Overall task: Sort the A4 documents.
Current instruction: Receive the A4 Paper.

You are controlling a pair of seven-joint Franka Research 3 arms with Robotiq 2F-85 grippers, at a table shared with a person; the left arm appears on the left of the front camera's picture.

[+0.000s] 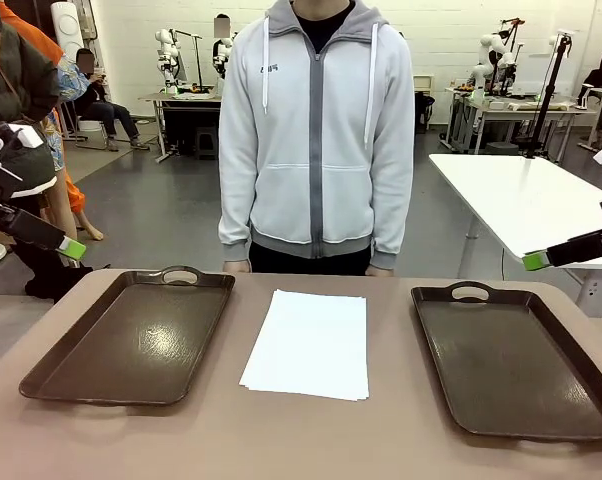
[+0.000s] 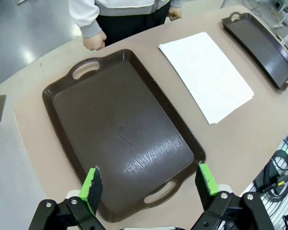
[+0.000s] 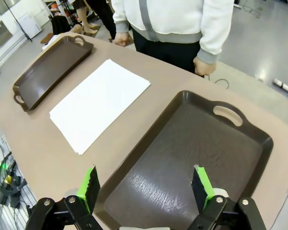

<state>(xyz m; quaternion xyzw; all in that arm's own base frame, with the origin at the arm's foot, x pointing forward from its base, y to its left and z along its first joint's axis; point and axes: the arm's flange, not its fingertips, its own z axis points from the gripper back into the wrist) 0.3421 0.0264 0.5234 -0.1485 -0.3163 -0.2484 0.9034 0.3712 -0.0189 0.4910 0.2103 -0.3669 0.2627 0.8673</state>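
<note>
On the table, midway between two dark brown trays, lies the stack of white paper sheets. The stack rests flat on the tabletop with its long sides running away from the robot. Its near edges are not quite flush, so a few sheets peek out at the front corner. It touches neither tray.

The left tray sits at a slight angle, with a handle cutout at its far end and a glossy floor that catches the light. The right tray lies on the other side of the paper, also with a handle cutout at its far end.

The left gripper hangs above the near end of the left tray, its green-padded fingers spread wide apart and clear of everything. The right gripper hangs above the near end of the right tray in the same way, fingers wide apart, well off the paper.

A person in a light grey zip hoodie stands at the far edge of the table, directly behind the paper, with one hand loosely closed near the far handle of the left tray and the other hand at the table edge near the right tray.
</note>
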